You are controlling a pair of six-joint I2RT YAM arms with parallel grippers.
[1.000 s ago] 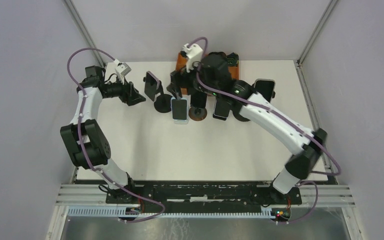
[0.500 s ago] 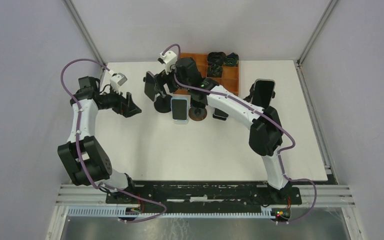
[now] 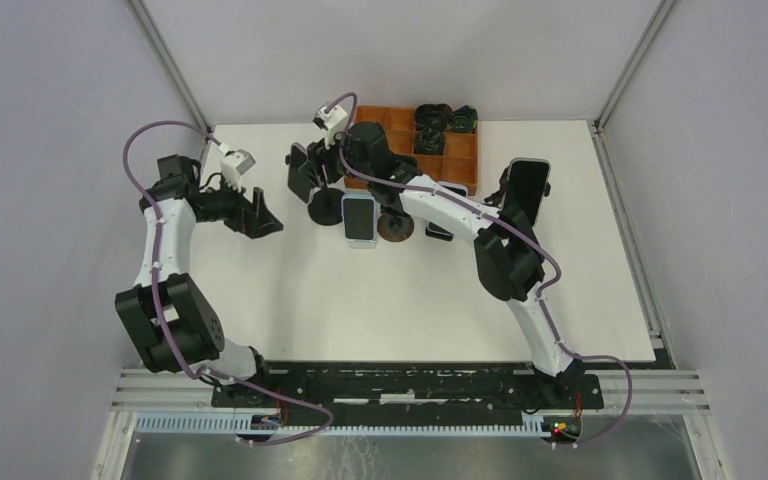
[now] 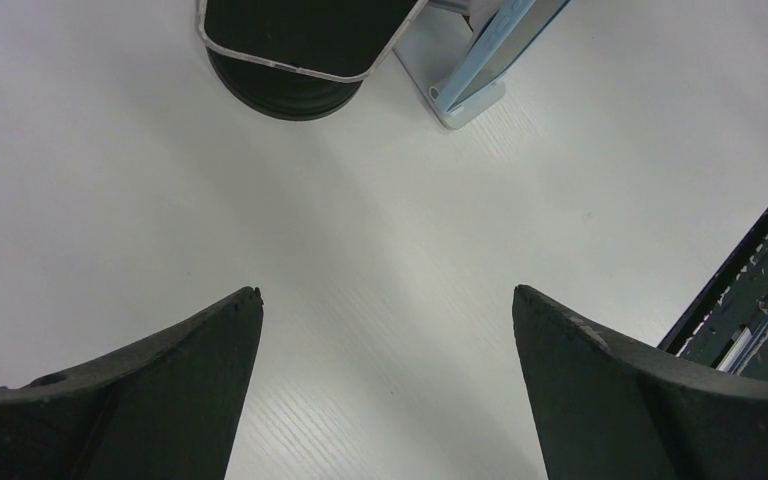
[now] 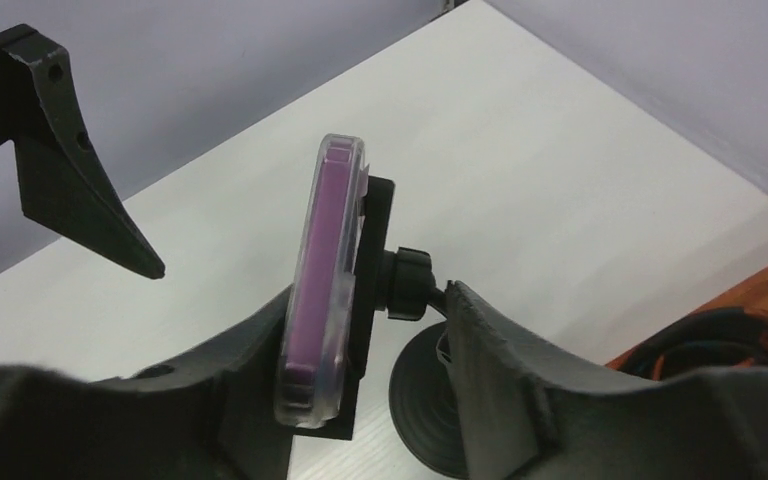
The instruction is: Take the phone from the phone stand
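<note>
**Phone** (image 5: 320, 280): purple body in a clear case. It stands upright in the cradle of the phone stand (image 5: 408, 287) at the far left of the table (image 3: 360, 300), and is seen edge-on in the right wrist view.

**Phone stand:** black, with a flat cradle on a ball joint above a round base. The phone is still seated in it.

**Right gripper** (image 5: 365, 300): its arm reaches across the table. The jaws are partly apart and straddle the phone and cradle. One finger is close against the case, though contact cannot be told. A gap shows between the other finger (image 5: 500, 370) and the cradle.

**Left gripper** (image 4: 385, 292): jaws wide apart and holding nothing, over bare table just left of the phone stand.

**Light blue phone** (image 3: 359, 218): on a white stand, just right of the black base.

**Round brown stand** (image 3: 395, 230): beside the blue phone, partly under the right arm.

**Dark phone** (image 3: 527, 188): upright on a stand near the right edge.

**Orange compartment tray** (image 3: 460, 160): at the far edge of the table, with black items in its rear cells.
</note>
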